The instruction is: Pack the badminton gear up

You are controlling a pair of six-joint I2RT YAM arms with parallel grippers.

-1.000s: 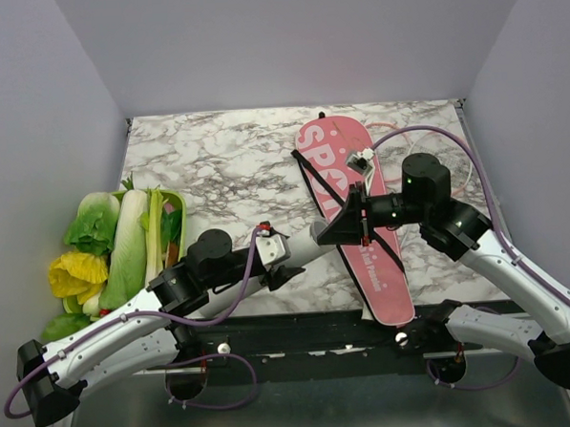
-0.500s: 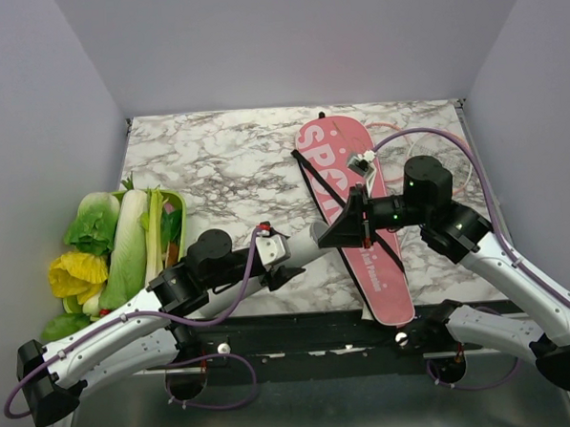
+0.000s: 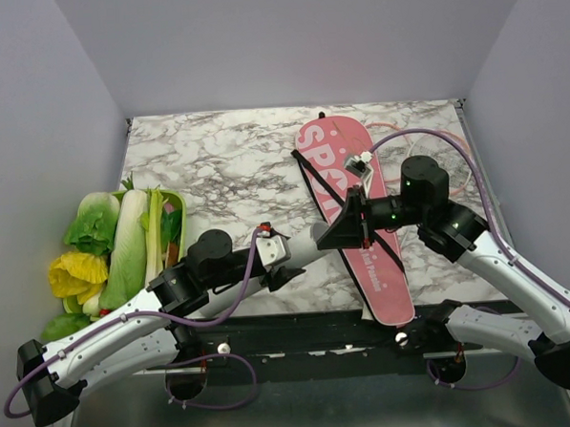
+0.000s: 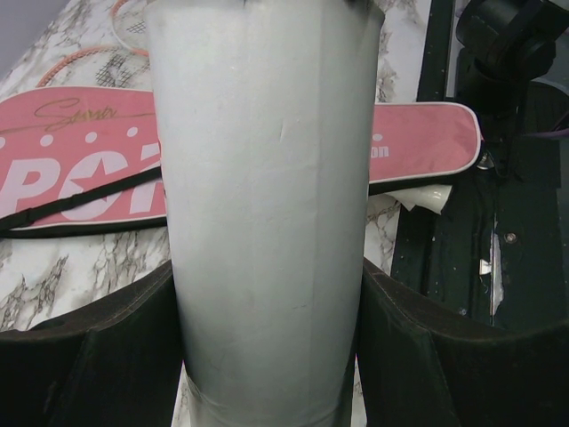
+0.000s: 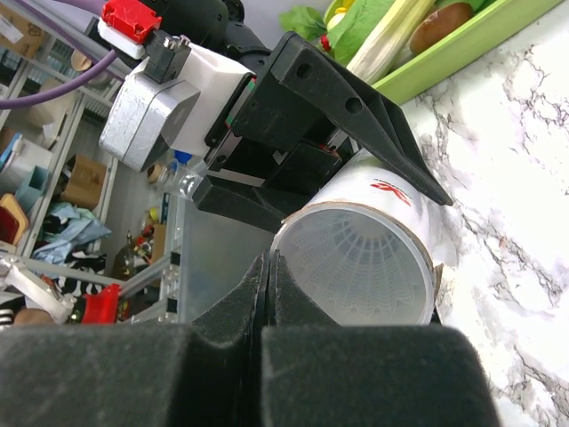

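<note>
Top external view. Item: white tube [image 3: 317, 240], held level above the marble table [image 3: 215, 160], just left of the pink cover [image 3: 322, 149] lettered "SPORT". Its open mouth faces the right gripper [image 3: 348, 225].

Holder: left gripper [image 3: 297, 256], clamped across the tube's body, with one pad on either side in the left wrist view.

Right gripper: fingers [image 5: 222, 329] pressed together just in front of the tube's rim. Nothing shows between them.

Contents: a ribbed white skirt, apparently a shuttlecock [image 5: 356, 267], sits inside the bore in the right wrist view. How deep it sits cannot be told.

Other stock: the thin pink hoop of a racket [image 3: 395, 128] lies just beside the cover's far end. The green tray [image 3: 177, 205] of vegetables, at the left edge, is no part of the job.

Step in hand, as judged: loading the tube.

Handling notes:
- The left arm should hold the tube level and motionless.
- Any push from the right fingers should go along the bore's axis and clear of the thin rim, which looks easy to dent.
- The grip on the tube should be only firm enough to hold it, since the walls likely flex.
- The right gripper should back straight out so it does not drag the contents with it.
</note>
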